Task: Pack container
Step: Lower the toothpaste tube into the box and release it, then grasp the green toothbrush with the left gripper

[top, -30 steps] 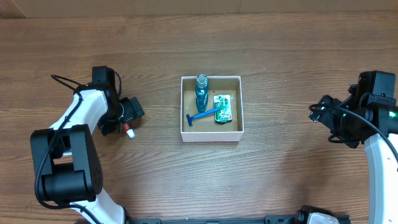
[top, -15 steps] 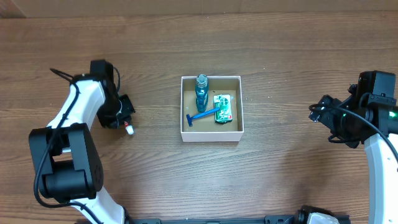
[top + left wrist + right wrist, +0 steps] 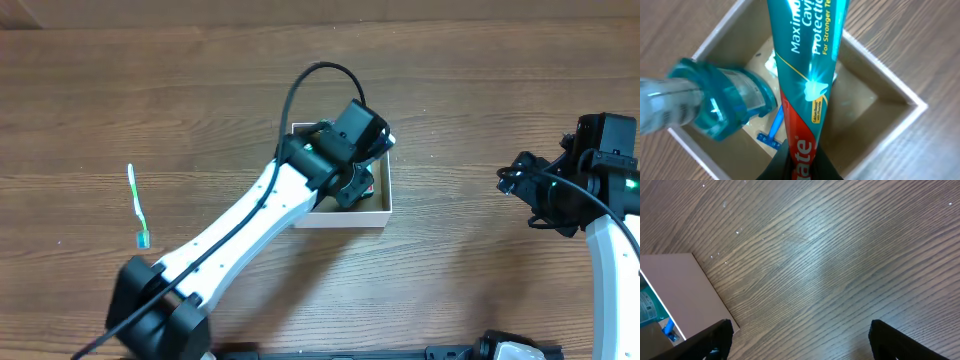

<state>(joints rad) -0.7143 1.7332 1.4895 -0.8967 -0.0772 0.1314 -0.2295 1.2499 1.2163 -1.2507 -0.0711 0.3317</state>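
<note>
The container [image 3: 340, 218], a shallow white-walled box with a brown floor, sits mid-table. My left gripper [image 3: 350, 183] hovers over it, shut on a teal and red toothpaste tube [image 3: 810, 55]. In the left wrist view the tube runs from my jaws [image 3: 801, 160] up across the container [image 3: 875, 62]. Inside lie a clear blue bottle [image 3: 715, 105] and a blue razor [image 3: 774, 127]. From overhead the arm hides most of the contents. My right gripper [image 3: 515, 185] stands open at the far right, well clear of the container [image 3: 670, 285], with only bare wood between its fingers [image 3: 715, 335].
A green toothbrush [image 3: 137, 210] lies on the wooden table at the left. The left arm [image 3: 250, 225] stretches diagonally from the bottom left to the box. The right arm's base [image 3: 610, 250] stands at the right edge.
The left gripper shut on the toothpaste tube at the table's left, then swung right to over the container. The toothbrush now shows where the arm was. The right arm has not moved.
</note>
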